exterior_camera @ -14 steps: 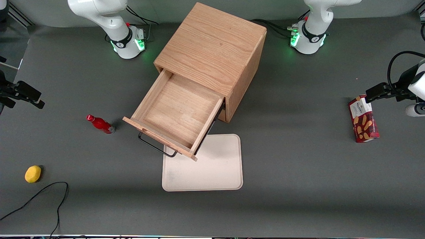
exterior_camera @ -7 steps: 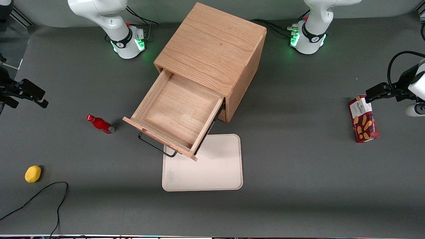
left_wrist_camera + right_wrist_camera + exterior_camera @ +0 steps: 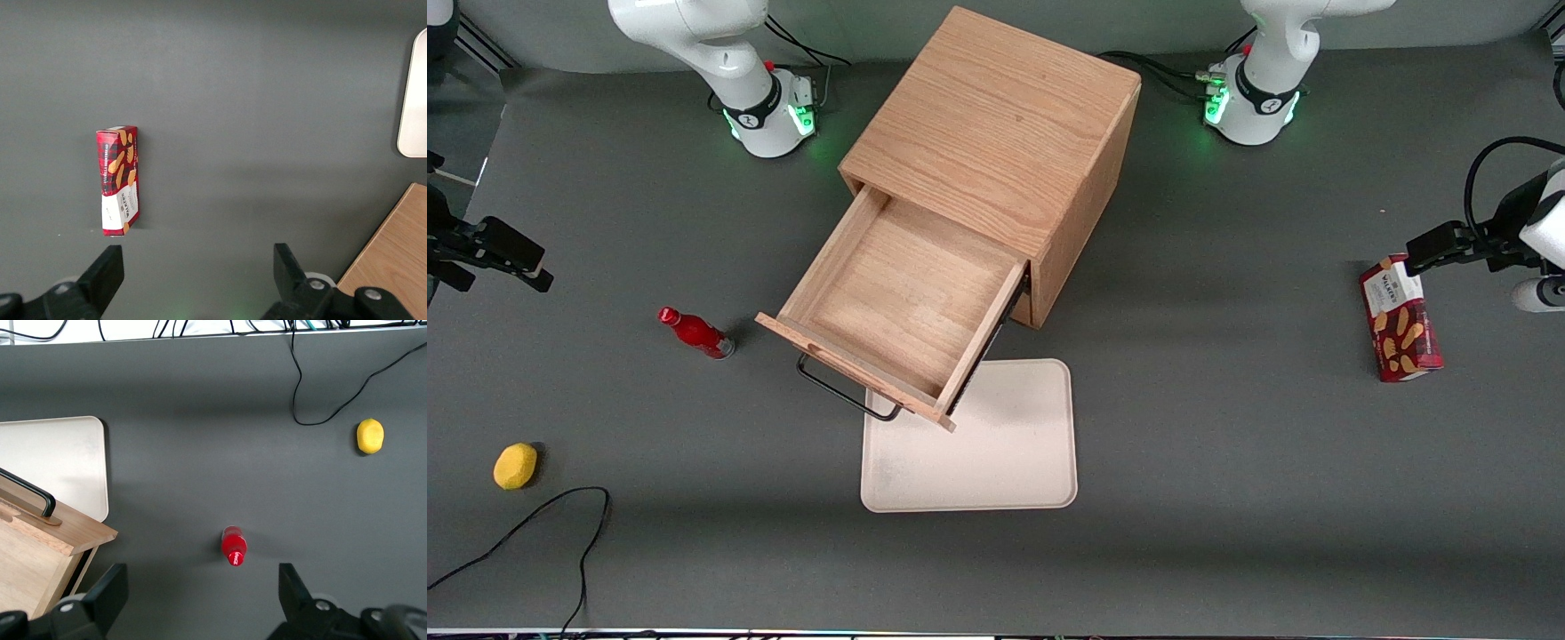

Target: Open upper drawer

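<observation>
Almost nothing changes over the last second: the upper oak-wood drawer [image 3: 903, 307] sits pulled far out of the boxy oak cabinet [image 3: 996, 133], same extension as before, tray bare inside. Only the right pincer [image 3: 489, 258] shifts slightly, well off toward the working arm's end of the grey desk [image 3: 1227, 444], high above it and nowhere near the thin black wire handle [image 3: 845, 396]. Its jaws stand apart, holding nothing; the right wrist view shows both fingers [image 3: 107, 593] spread wide with bare desk between.

My read: open is done, arm is backed off and settling. No more pull needed.

View differences:
- Front view gives the whole layout: drawer front overhanging the beige rectangular tray [image 3: 1005, 462], small red bottle [image 3: 696, 333] beside the drawer toward the working arm's end, yellow lemon-like fruit [image 3: 515, 466] nearer the camera, red biscuit box [image 3: 1400, 329] at the parked arm's end.
- Right wrist view looks straight down: drawer corner, handle end, bottle cap, fruit, black cable [image 3: 320, 400]. Confirms pincer is clear of the drawer.
- Left wrist view adds only the biscuit box and a cabinet corner.
</observation>
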`<state>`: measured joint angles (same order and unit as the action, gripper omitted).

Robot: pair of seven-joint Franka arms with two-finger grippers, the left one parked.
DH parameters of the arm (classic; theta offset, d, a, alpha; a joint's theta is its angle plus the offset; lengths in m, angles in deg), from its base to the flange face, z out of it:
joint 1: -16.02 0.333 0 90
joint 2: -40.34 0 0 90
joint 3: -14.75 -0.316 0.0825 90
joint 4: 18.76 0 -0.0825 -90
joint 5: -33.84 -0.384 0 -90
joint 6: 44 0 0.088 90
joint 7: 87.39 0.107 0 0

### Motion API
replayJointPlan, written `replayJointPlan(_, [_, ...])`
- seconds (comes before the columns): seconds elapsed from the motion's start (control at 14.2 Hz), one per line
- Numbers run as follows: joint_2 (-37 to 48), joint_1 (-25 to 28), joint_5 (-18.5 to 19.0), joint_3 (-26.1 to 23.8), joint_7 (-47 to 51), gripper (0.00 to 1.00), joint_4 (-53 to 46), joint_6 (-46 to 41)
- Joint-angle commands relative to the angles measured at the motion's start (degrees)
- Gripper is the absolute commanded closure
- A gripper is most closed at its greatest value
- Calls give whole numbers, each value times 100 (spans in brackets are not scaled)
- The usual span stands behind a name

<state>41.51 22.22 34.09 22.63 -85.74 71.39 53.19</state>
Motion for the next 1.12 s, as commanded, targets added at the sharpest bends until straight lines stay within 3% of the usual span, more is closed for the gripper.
replayJointPlan(0.0, [-3, -110, -87, -119, -148, 0, -41, -192])
replayJointPlan(1.05, [15, -110, -34, -163, -411, 0, -50, -763])
